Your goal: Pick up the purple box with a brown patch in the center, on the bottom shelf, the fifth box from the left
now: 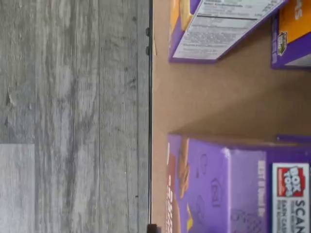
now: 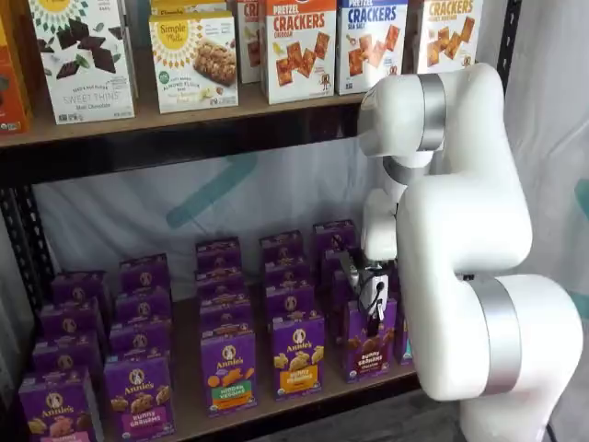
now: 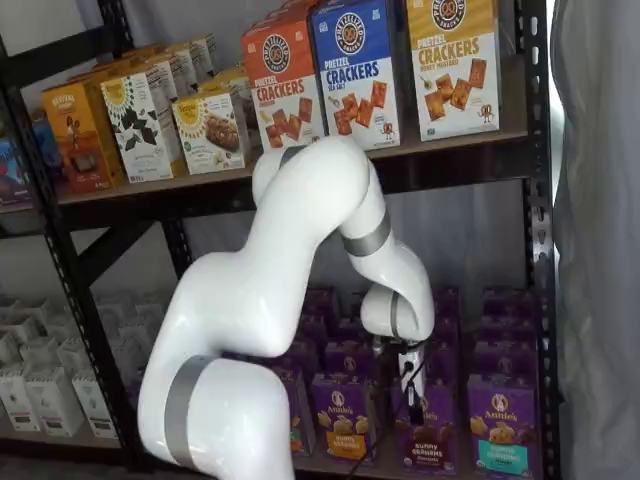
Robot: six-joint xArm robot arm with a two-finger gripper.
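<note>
The arm [image 3: 300, 260] reached down to the bottom shelf [image 2: 304, 401]. The purple box [image 2: 370, 341] stood right under the gripper [image 2: 374, 308], front row. Couldn't tell if the fingers [image 3: 408, 385] were clenched or apart.

purple box [image 2: 370, 340] at bottom shelf [image 2: 304, 401] front edge, tool [image 2: 374, 296] just above it

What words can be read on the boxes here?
"PRETZEL CRACKERS": orange box, upper shelf.
"CRACKERS": blue box.
"Annie's", "BUNNY GRAHAMS": purple box, bottom shelf.
"BOX TOPS": box top, wrist view.
"SWEET THINS": white box.
Nutrition panel print: too blurred.
</note>
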